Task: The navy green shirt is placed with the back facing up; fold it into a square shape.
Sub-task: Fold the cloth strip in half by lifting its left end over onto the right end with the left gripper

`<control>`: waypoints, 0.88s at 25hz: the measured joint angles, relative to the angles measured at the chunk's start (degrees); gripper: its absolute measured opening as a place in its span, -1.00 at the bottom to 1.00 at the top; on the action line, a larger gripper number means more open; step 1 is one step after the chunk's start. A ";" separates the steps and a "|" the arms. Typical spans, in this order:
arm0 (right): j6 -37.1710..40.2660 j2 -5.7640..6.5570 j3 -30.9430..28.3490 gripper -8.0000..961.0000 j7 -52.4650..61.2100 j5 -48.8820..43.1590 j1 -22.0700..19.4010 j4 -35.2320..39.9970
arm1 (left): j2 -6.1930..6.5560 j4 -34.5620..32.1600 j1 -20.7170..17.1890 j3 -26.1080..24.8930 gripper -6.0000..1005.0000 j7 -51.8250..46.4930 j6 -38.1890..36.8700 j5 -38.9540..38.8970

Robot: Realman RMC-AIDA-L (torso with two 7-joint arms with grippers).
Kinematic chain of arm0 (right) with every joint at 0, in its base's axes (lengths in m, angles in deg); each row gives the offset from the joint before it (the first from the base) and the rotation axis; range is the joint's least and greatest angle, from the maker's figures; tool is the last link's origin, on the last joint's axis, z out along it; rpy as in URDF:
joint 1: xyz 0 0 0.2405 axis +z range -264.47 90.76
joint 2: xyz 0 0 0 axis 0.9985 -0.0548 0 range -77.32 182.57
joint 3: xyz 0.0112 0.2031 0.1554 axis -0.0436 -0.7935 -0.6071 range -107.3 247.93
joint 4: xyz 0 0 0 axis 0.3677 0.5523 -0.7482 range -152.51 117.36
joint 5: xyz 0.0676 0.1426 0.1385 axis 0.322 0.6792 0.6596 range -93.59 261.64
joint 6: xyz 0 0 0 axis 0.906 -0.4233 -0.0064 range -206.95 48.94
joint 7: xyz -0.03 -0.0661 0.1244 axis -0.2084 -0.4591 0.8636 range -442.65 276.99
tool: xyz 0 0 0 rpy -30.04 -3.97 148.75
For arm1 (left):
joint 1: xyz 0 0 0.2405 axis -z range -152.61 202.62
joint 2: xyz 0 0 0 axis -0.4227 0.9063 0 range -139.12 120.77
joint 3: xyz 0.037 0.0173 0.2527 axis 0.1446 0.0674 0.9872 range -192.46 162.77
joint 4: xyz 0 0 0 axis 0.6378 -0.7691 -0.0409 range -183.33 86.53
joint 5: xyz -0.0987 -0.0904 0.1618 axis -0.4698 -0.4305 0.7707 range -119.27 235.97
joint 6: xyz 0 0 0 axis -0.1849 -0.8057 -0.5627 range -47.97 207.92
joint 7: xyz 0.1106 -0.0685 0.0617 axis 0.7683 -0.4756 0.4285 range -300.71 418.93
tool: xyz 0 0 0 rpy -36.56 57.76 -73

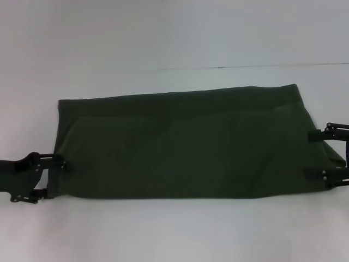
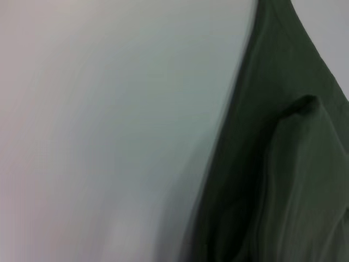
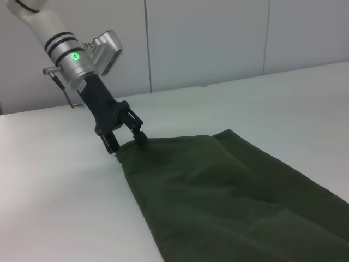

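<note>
Across the middle of the head view, the navy green shirt (image 1: 191,144) lies on the white table (image 1: 163,229) as a long band stretching from left to right, plain side up, already folded lengthwise. The left gripper (image 1: 50,177) sits at the band's lower-left end; its two fingers stand apart along the cloth's short edge, and the right wrist view shows the same gripper (image 3: 124,141) tipped down onto the shirt's corner. Whether it has cloth pinched I cannot tell. The right gripper (image 1: 326,155) is at the right edge of the frame, its fingers spread above the opposite end, one higher, one lower; it has no grip on the fabric.

The main risk, as I judge it, is a partial catch: if either gripper takes only the top layer, lifting would peel the fold open and the band would lose its straight edges. Uneven lifting between the two ends could skew the cloth, so the square comes out crooked. The loose ridge seen in the left wrist view (image 2: 297,106) could also bunch under a fold.

Both arms reach in from the sides, the left low with its wrist angled down to the tabletop, the right well above the cloth.
</note>
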 joint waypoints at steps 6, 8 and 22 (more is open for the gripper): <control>0.00 0.12 0.06 0.90 0.00 0.00 0.17 0.00 | -0.03 1.10 0.88 -0.05 0.78 -0.02 1.50 -0.03; 0.00 0.13 0.06 0.90 0.00 0.00 0.18 0.00 | -0.03 1.58 1.02 -0.08 0.78 -0.03 2.26 -0.04; 0.00 0.22 -0.23 0.90 0.13 0.17 0.14 0.00 | -0.04 2.99 1.92 -0.10 0.78 -0.03 3.21 -0.10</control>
